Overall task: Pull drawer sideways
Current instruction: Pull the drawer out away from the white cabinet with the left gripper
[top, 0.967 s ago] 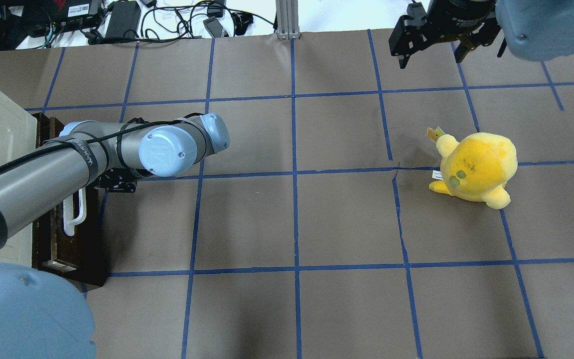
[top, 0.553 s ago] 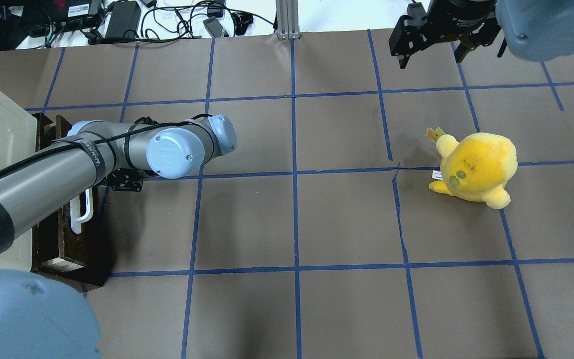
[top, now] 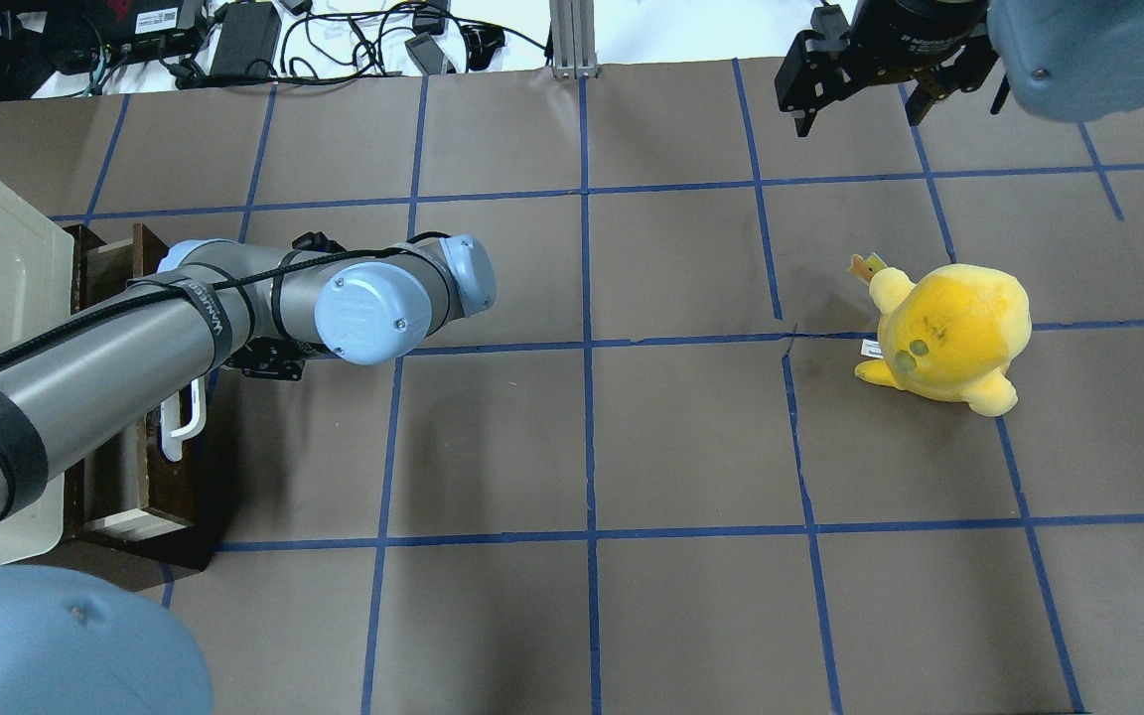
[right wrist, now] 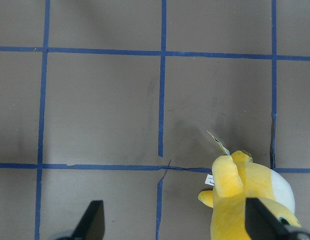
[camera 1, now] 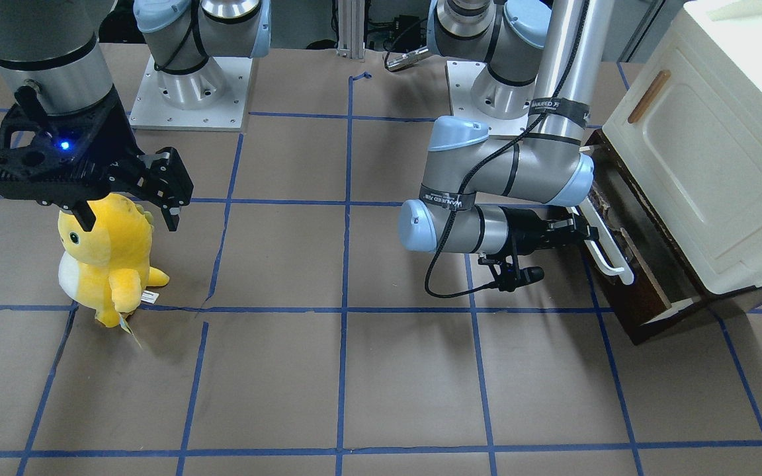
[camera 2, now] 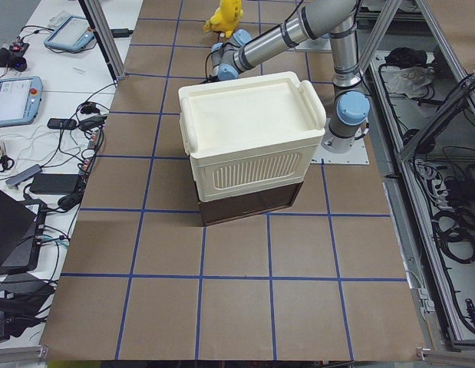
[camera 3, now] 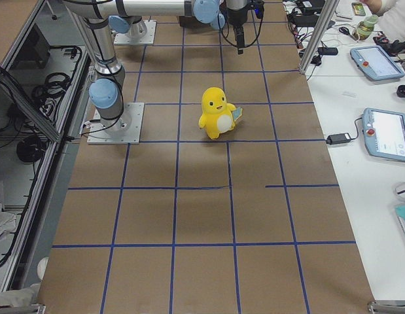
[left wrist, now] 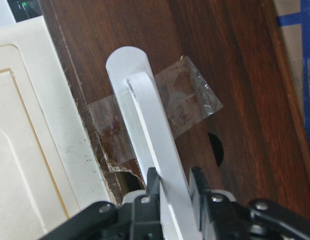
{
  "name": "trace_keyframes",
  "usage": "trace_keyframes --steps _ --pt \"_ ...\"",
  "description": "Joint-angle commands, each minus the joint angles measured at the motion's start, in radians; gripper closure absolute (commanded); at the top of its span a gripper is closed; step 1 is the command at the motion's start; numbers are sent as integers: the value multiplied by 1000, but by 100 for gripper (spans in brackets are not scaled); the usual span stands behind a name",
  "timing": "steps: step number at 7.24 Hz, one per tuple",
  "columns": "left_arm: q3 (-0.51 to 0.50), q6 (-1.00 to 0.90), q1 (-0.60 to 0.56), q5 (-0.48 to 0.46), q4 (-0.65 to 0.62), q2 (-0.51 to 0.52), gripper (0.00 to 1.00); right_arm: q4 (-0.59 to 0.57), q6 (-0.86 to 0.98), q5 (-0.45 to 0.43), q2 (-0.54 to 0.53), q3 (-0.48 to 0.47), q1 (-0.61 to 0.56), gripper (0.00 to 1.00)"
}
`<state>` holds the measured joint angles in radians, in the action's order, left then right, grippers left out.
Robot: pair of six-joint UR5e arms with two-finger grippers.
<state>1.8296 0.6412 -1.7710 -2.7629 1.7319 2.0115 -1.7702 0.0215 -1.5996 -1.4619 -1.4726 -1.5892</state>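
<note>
The drawer has a dark brown front and a long white bar handle. It sticks partly out of the bottom of the cream cabinet. My left gripper is shut on the handle. In the left wrist view the two black fingers clamp the white bar against the brown front. In the overhead view the drawer shows a pale inner side, and my left arm hides the gripper. My right gripper is open and empty, hanging above the table.
A yellow plush toy stands on the right half of the table, just under my right gripper. The brown paper table carries a blue tape grid. Cables and power bricks lie beyond the far edge.
My left arm has moved away from the cabinet with the handle in its grip. The drawer has slid further out and more of its pale inside shows. The right arm is still.
</note>
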Motion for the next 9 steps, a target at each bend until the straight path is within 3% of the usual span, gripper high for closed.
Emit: trace_keyframes --steps 1,9 --pt "-1 0 -13 2 0 4 87 0 0 1 0 0 0 0" --pt "-21 -3 -44 2 -2 9 88 0 0 1 0 0 0 0"
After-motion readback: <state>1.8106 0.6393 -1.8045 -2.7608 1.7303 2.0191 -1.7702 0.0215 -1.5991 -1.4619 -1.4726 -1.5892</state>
